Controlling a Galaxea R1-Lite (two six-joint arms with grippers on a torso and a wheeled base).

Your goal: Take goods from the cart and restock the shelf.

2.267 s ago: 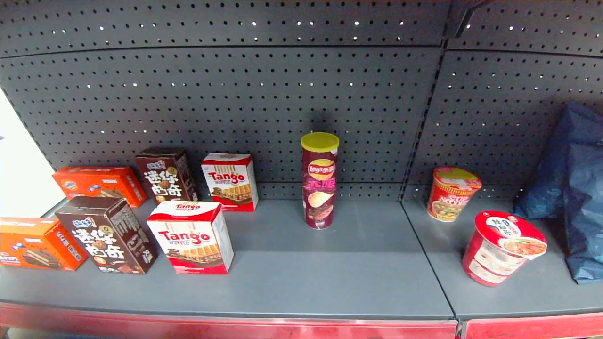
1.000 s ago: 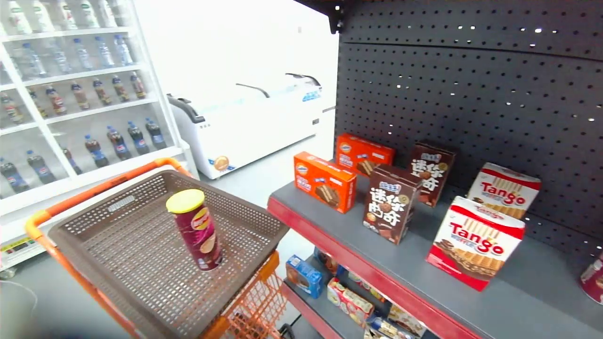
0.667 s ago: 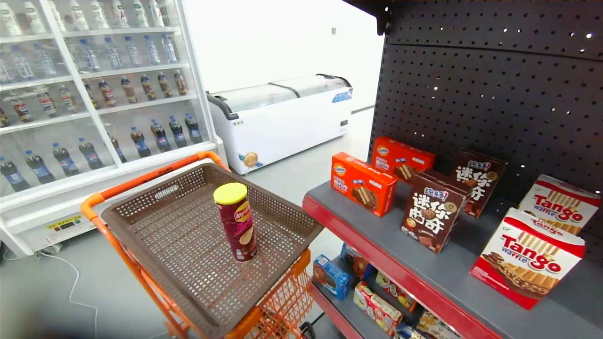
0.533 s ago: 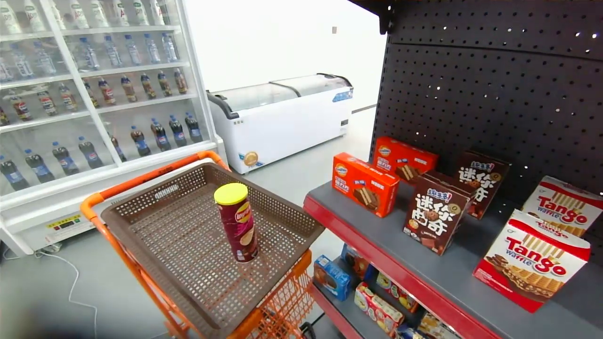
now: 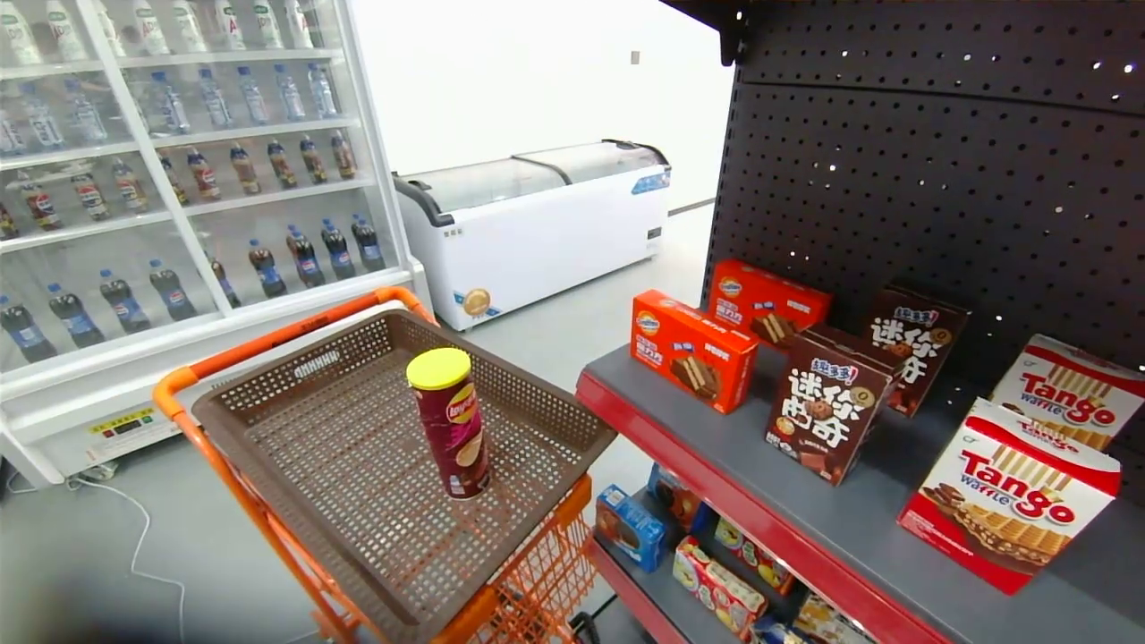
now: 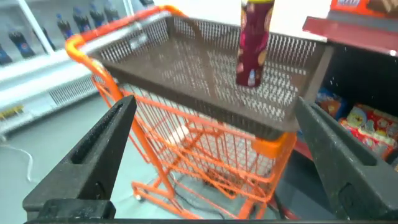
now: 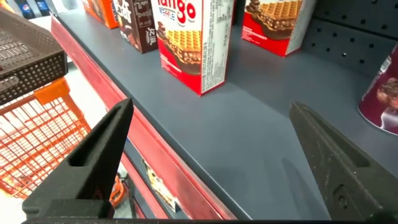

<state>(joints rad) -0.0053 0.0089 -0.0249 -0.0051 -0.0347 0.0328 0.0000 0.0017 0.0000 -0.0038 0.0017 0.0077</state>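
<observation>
A dark red chips can [image 5: 449, 422] with a yellow lid stands upright in the brown mesh basket [image 5: 295, 394] of an orange cart. In the left wrist view the same can [image 6: 254, 42] stands beyond my left gripper [image 6: 214, 102], which is open, empty and well short of it. My right gripper [image 7: 211, 106] hangs open and empty over the front of the grey shelf [image 7: 249, 143]. A second chips can [image 7: 382, 99] stands on that shelf farther along. The shelf [image 5: 805, 528] has a red front edge.
Orange boxes [image 5: 691, 349], brown boxes [image 5: 827, 402] and red-and-white wafer boxes [image 5: 1006, 492] stand in pairs on the shelf. More goods [image 5: 716, 581] fill the lower shelf. A drinks fridge [image 5: 134, 179] and a chest freezer [image 5: 537, 224] stand behind the cart.
The head camera has swung left from the shelf front to the cart, so the whole picture shifted. In the last half second only my left gripper has moved.
</observation>
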